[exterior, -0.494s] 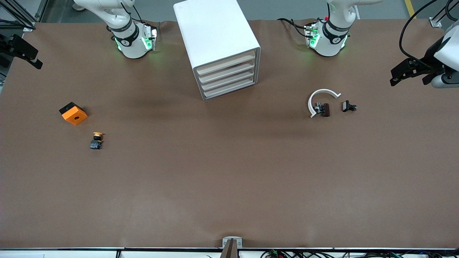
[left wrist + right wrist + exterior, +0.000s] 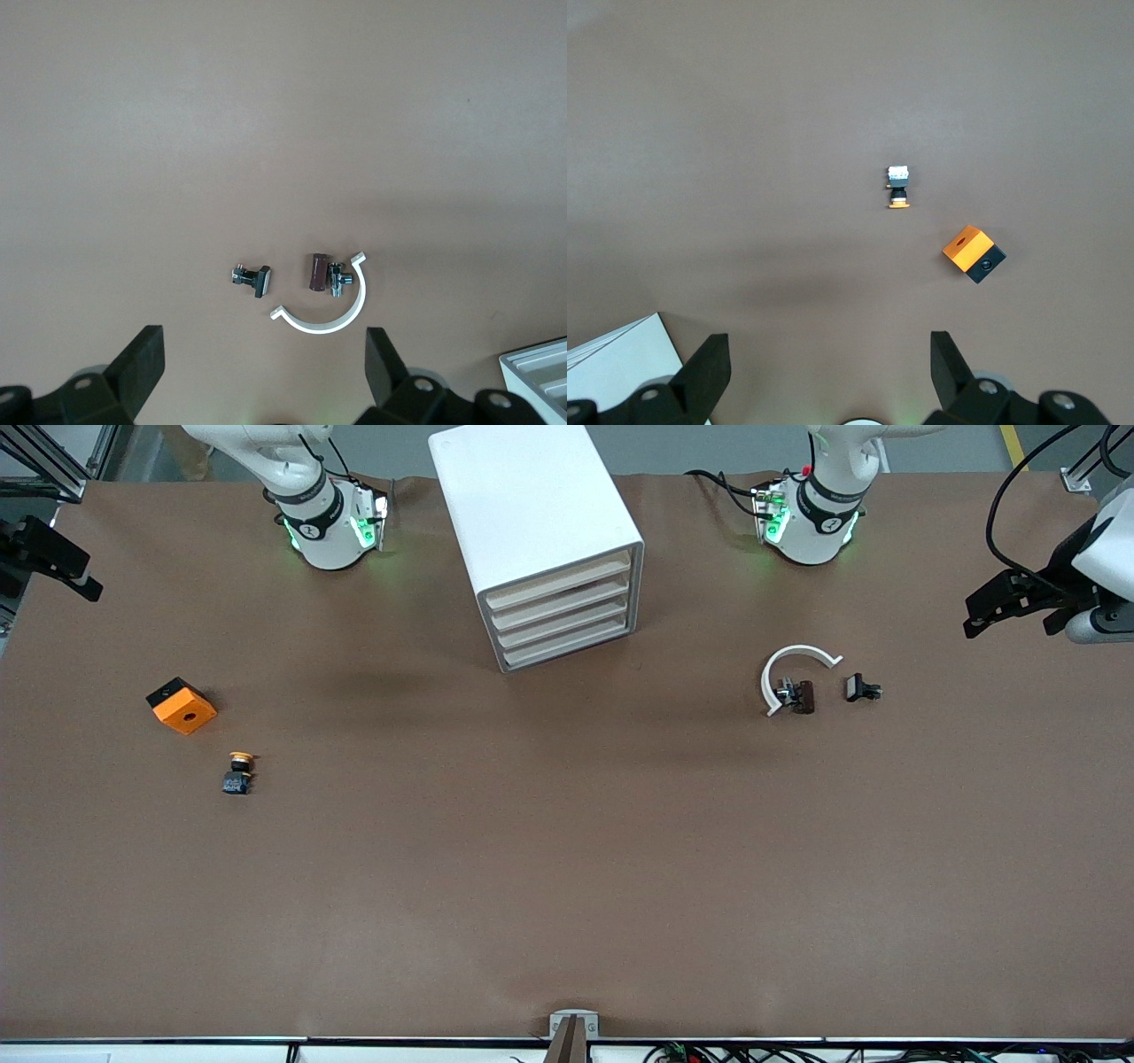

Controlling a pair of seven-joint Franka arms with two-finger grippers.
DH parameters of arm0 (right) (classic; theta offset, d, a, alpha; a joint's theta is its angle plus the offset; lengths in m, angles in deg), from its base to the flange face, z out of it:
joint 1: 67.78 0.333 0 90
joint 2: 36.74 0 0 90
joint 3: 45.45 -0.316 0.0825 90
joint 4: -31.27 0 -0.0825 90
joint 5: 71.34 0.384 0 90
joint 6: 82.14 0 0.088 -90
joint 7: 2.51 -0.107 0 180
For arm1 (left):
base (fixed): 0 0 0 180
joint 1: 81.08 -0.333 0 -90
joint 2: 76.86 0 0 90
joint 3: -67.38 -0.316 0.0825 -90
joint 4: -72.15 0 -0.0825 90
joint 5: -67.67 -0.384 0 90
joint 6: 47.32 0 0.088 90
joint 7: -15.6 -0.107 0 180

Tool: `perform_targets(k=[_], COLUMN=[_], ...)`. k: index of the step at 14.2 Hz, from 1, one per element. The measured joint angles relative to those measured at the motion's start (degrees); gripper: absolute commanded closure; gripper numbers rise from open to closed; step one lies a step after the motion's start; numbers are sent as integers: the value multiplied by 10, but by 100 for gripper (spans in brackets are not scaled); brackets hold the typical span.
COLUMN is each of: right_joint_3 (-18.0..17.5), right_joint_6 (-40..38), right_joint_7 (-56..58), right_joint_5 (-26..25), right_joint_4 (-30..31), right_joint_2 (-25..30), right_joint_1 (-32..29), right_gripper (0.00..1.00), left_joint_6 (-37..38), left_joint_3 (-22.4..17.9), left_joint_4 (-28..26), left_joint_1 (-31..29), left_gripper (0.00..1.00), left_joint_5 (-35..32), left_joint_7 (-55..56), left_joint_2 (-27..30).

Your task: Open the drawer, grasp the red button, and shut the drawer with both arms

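**Two released grippers, four shut drawers, no red button in sight**

Nothing of the task is judged to be done: the opening step is in hand and no drawer has yet been touched.

Nearest the front camera, one yellow-capped button (image 2: 237, 772) is seen lying on the table (image 2: 567, 886), under the right gripper's (image 2: 829, 347) view. It is not the button that is wanted. One orange box (image 2: 181, 705) with a hole is found just beside it, a little farther from the camera and nearer to the right gripper.

At the left arm's end, one white curved clip (image 2: 796, 673) is counted, with one brown part (image 2: 803, 696) touching its inner side and one black part (image 2: 862, 688) near it. All three lie below the left gripper's (image 2: 264, 345) camera.

Farther off, between the two arm bases, one white cabinet (image 2: 532, 505) is seen, well apart from both grippers. Its four drawers (image 2: 563, 615) are all shut. The red-capped button is shown nowhere, so it is judged to be hidden inside one of them; which one cannot be told.

Each gripper is held over the table's edge at its own arm's end, jaws spread wide and nothing held.

For the next move, one gripper is to be brought to a drawer front and the drawer drawn out, while the cabinet is perhaps to be steadied by the other.
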Motion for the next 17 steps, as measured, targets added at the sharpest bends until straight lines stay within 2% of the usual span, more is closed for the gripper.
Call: perform_targets(k=[10, 17], right_joint_3=[0, 0], right_joint_6=[-15, -15], right_joint_7=[0, 0], right_joint_5=[0, 0], right_joint_4=[0, 8], right_joint_2=[0, -1], right_joint_1=[0, 0], right_gripper=[0, 0], left_joint_6=[2, -23], left_joint_3=[-2, 0], left_joint_4=[-6, -55], left_joint_1=[-23, -21], left_gripper=[0, 0], left_joint_5=[0, 35], left_joint_7=[11, 19], left_joint_2=[-41, -63])
